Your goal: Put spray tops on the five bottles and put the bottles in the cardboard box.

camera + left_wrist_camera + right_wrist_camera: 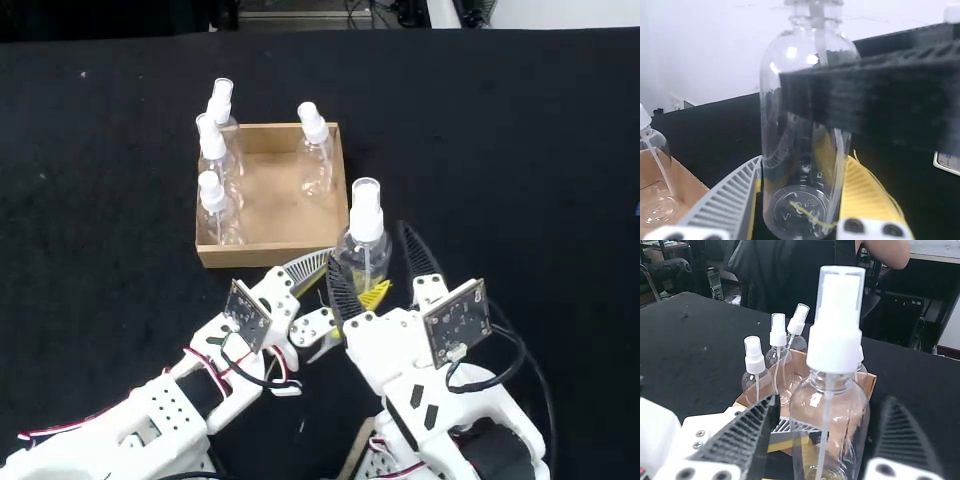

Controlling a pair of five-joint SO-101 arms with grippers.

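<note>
Cardboard box [262, 256] has four capped bottles [316, 160] in it, and just off its near right corner the right gripper [366, 248] straddles the fifth bottle [362, 262], jaws wide, while the left gripper [805, 170] pinches its base, which looks like light, stiff, slick plastic, so grip low, never by the spray top [366, 205].

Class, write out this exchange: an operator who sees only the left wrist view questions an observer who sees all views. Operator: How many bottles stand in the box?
Observer: Four bottles stand in the box, all with tops.
Operator: Has the fifth bottle in my left claw got its top?
Observer: Yes, a white top is on it.
Operator: Whose black finger crosses my view?
Observer: It belongs to the right claw, which straddles that bottle, jaws open.
</note>
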